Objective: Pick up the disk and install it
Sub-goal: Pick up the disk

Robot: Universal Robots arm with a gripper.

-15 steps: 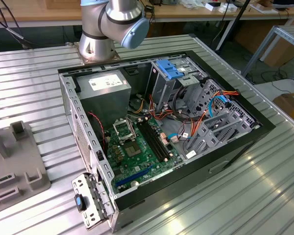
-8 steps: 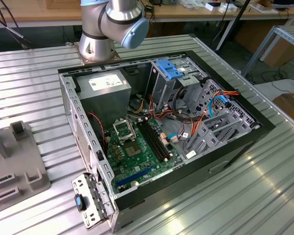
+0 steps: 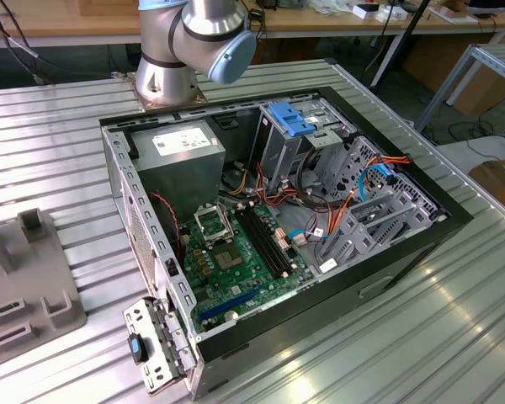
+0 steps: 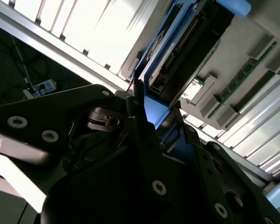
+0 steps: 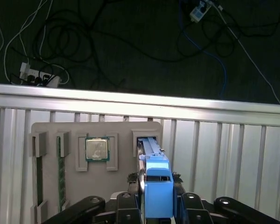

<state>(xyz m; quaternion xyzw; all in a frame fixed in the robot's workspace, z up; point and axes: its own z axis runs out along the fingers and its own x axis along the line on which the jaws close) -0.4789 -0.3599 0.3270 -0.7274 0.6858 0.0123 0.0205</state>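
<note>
Pickup begun, install not yet done: my pincer (image 5: pixel 156 201) is closed snugly on the flat silver-grey disk (image 5: pixel 156 184) with bright blue plastic rails, upright in its grey fixture tray (image 5: pixel 51 130) slot, well apart from the open black computer case (image 3: pixel 387 278) to the exterior view's right.

we find the exterior view bright and evenly lit from above; the ribbed table (image 3: pixel 454 320) carries soft glare streaks, and the open computer case (image 3: pixel 122 181) is shadowed inside. in the second wrist view we see the table's slats burnt white and the claw (image 4: pixel 156 109) near-black. in the first wrist view the floor (image 5: pixel 130 42) is dim and the disk (image 5: pixel 157 186) glows blue.
</note>
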